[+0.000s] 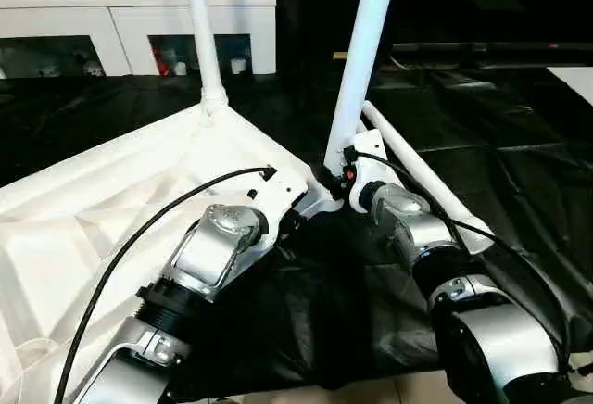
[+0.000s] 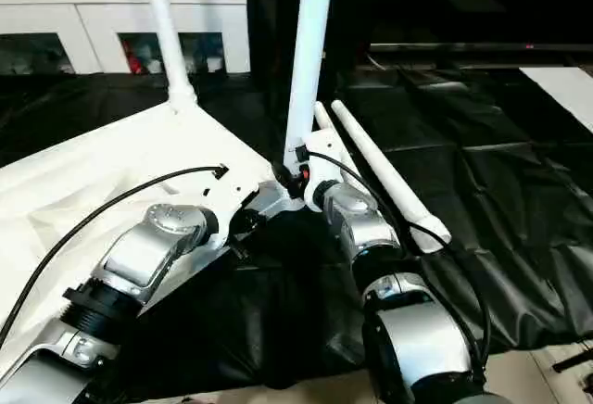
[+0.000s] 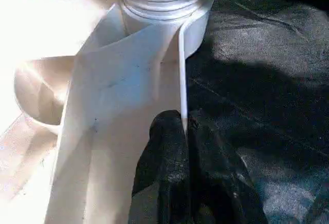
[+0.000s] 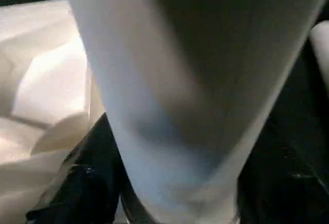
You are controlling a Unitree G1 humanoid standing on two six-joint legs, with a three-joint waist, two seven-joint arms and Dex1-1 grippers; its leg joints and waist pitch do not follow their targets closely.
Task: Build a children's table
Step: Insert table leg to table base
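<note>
Lying upside down on the black sheet [image 1: 389, 126], the top [image 1: 102, 209] already carries one upright leg [image 1: 206, 33] in a far corner. A second leg [image 1: 363, 52] stands at the near corner socket [image 3: 164, 3], with spare legs [image 2: 384, 168] on the sheet beside it. The left gripper [image 3: 182, 131] is pressed shut, pinching the top's thin rim. The right gripper [image 4: 154, 183] straddles the second leg's base; whether it grips, I cannot tell. Hollow plastic like this looks light, stiff and slick, so a leg is probably best gripped low, near the socket.
</note>
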